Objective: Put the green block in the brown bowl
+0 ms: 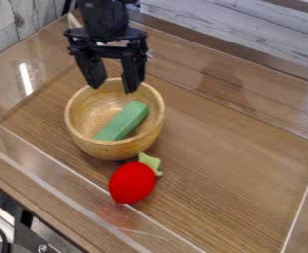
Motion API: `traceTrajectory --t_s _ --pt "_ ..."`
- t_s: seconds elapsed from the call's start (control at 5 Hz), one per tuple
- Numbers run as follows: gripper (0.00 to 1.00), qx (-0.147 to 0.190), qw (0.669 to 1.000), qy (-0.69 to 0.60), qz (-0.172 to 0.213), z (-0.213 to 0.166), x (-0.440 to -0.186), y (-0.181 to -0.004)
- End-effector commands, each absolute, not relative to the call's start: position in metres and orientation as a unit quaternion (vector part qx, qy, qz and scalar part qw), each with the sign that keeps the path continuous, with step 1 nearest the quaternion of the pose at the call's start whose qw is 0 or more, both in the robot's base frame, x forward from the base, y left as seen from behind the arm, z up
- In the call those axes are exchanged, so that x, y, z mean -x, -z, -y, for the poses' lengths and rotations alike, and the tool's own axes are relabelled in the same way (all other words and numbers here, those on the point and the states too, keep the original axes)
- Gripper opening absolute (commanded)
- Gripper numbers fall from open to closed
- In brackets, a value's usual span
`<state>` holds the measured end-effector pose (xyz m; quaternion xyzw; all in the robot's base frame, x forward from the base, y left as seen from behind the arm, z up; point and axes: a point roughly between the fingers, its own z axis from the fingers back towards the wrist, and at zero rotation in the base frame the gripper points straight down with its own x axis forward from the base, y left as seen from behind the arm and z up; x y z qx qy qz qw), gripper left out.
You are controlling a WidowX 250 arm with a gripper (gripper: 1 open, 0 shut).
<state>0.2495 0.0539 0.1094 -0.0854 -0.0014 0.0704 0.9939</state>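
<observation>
The green block (123, 122) lies flat inside the brown bowl (80, 128), slanting from its lower left toward its upper right rim. My gripper (112, 77) hangs just above the bowl's far rim, pointing straight down. Its two dark fingers (87, 69) stand wide apart with nothing between them, so it is open and clear of the block.
A red strawberry-like toy (134, 181) with a green leaf rests on the wooden table in front of the bowl. Clear plastic walls (64, 203) ring the table on the near, left and right sides.
</observation>
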Motion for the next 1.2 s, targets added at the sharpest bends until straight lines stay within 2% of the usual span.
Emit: traceTrajectory --t_s 0.0,0.4,0.8,1.0 --pt "1.00 0.083 0.995 -0.048 0.034 -0.043 -0.250 -0.130" --pt "1.00 0.077 0.996 -0.018 0.035 -0.029 -0.247 -0.135" --pt "1.00 0.071 0.996 -0.034 0.040 -0.040 -0.245 -0.130" --pt "1.00 0.069 0.996 -0.036 0.043 -0.043 -0.252 -0.136"
